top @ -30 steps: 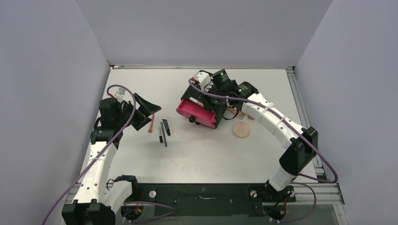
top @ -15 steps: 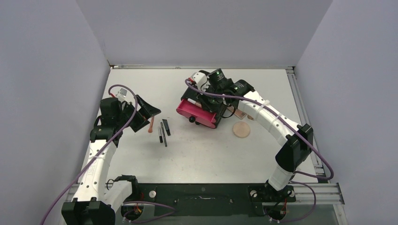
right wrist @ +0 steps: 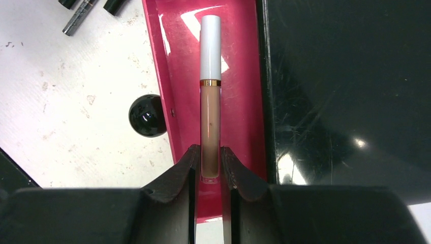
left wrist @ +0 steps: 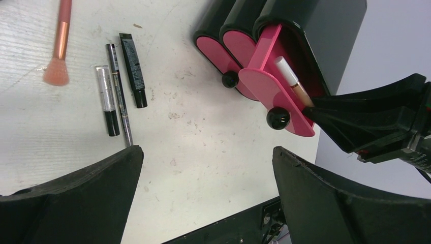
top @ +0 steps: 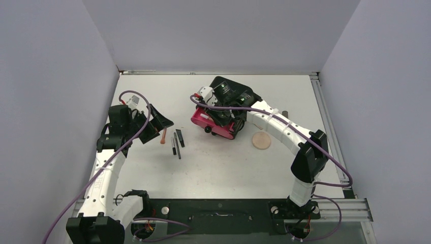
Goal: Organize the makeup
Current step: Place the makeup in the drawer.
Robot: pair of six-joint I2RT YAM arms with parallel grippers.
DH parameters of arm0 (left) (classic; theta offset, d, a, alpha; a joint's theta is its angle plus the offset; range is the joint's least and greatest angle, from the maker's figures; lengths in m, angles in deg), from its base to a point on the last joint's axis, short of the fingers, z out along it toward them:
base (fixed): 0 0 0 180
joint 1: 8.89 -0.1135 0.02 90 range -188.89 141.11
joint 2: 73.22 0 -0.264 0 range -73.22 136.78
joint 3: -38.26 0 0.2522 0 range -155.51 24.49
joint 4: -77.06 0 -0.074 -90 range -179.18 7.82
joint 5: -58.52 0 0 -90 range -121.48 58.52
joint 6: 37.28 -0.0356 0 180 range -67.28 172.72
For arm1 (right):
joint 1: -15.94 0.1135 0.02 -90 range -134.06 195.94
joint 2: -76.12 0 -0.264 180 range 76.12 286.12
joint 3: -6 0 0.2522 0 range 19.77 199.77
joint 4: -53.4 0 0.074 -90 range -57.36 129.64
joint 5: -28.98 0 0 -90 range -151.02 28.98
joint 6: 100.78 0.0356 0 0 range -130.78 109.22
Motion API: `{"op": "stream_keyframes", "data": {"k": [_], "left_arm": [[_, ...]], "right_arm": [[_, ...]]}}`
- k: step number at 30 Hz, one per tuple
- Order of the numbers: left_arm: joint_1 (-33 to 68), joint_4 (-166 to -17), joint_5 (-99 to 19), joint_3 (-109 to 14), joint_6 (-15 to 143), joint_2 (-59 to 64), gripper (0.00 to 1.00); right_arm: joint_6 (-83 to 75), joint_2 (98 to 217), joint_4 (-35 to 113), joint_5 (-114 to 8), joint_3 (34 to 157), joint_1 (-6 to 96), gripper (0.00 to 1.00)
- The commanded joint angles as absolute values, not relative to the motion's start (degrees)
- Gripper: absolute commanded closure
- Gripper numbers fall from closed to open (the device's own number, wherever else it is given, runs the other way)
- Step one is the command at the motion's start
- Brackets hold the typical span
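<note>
- Item: concealer tube (right wrist: 210,117), tan with a white cap. Probably light, rigid and slick, so likely to roll. Lies in the open pink drawer (right wrist: 241,122), mid-counter toward the far edge.
- right gripper (right wrist: 209,156): pinched on the tube's tan end; mid-barrel would likely be steadier.
- left gripper (left wrist: 206,152): spread wide and empty, near the left edge.

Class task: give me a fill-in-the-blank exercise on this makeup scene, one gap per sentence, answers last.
The right gripper is shut on a tan tube with a ____ cap. The tube sits over the open ____ drawer of the black cabinet. The left gripper is ____ and holds nothing.
Answers: white; pink; open.
</note>
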State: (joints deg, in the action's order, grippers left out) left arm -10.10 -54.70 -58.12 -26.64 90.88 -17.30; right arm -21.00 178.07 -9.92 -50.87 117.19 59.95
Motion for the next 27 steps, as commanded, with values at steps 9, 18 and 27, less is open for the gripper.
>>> {"op": "stream_keyframes", "data": {"k": [9, 18, 27], "left_arm": [[-10.2, -53.6, -58.3, -29.4, 85.6, -16.6, 0.04], [-10.2, -44.5, -53.9, -33.9, 76.3, -12.7, 0.05], [-10.1, -44.9, -53.5, -32.2, 76.3, -12.7, 0.05]], "right_arm": [[-20.1, 179.2, -9.4, -56.4, 120.3, 60.5, 0.86], [-19.7, 181.2, -10.5, -58.4, 121.5, 61.3, 0.83], [-19.7, 181.4, -9.5, -58.9, 121.8, 61.3, 0.8]]}}
